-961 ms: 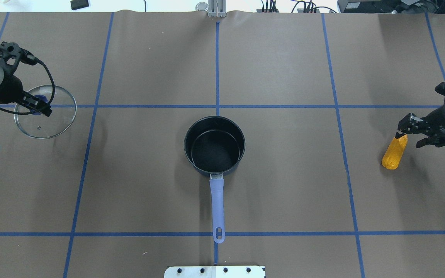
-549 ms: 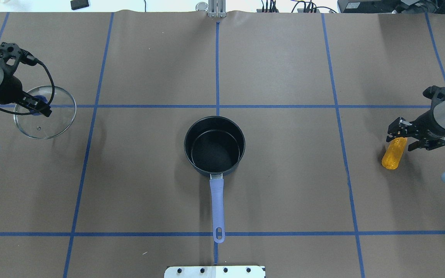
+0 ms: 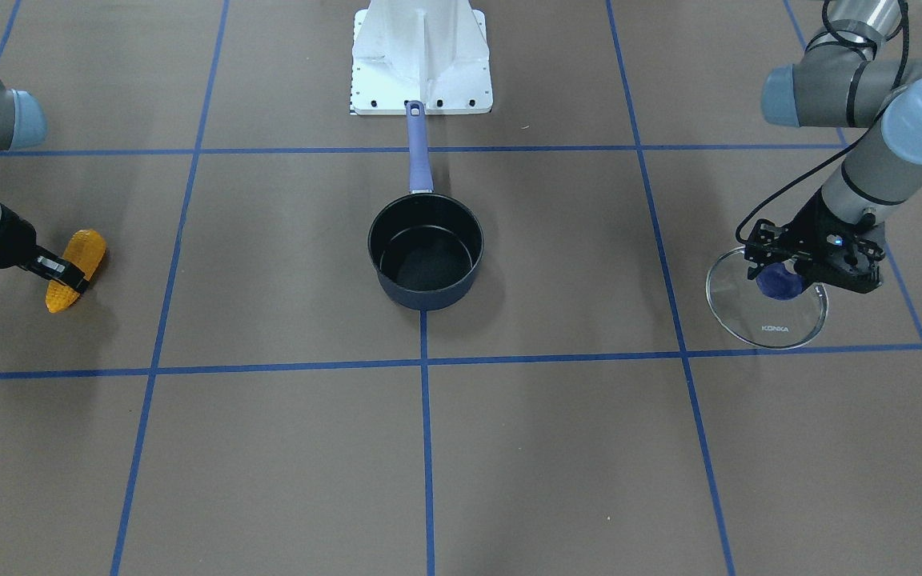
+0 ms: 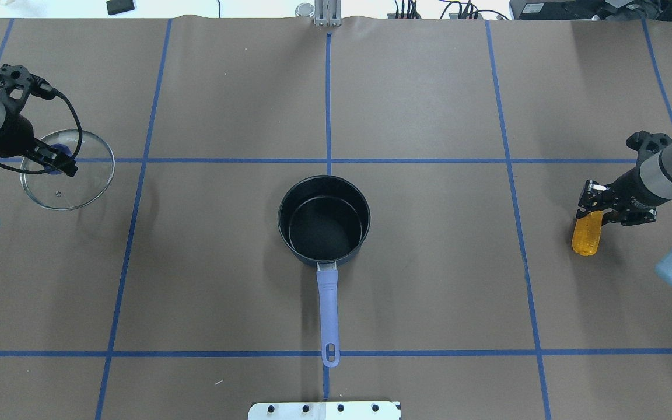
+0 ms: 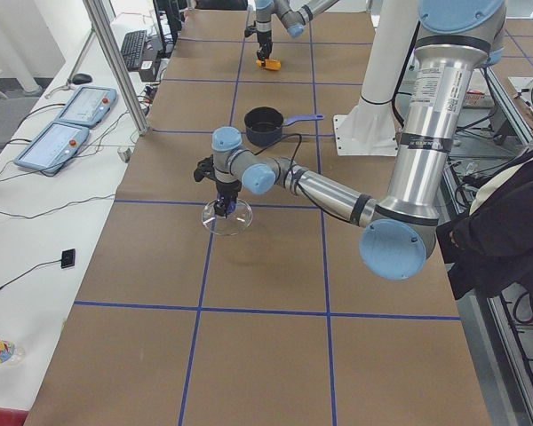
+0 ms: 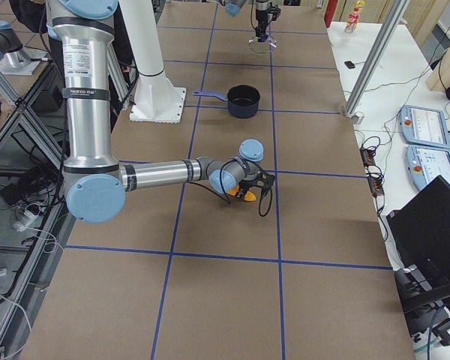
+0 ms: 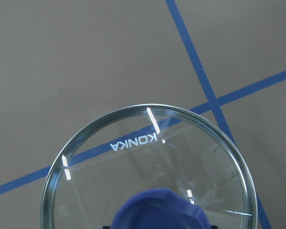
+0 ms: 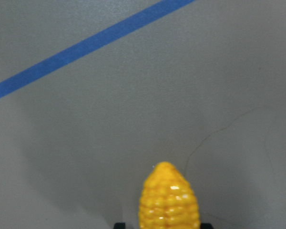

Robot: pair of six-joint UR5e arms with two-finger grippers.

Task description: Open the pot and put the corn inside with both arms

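Note:
The navy pot stands open and empty at the table's middle, its purple-blue handle pointing at the robot's base; it also shows in the front view. The orange-yellow corn lies at the far right. My right gripper is closing on its thick end; the right wrist view shows the corn between the fingers, tip pointing away. My left gripper is shut on the blue knob of the glass KONKA lid at the far left, held well above the table.
The white base plate sits just behind the pot's handle. Blue tape lines cross the brown table cover. Cables and devices lie beyond the far edge, and pendants sit on a side bench.
My right gripper has moved left and is closing from open onto the corn's thick end; the corn has shifted slightly left. My left gripper with the lid has barely moved.

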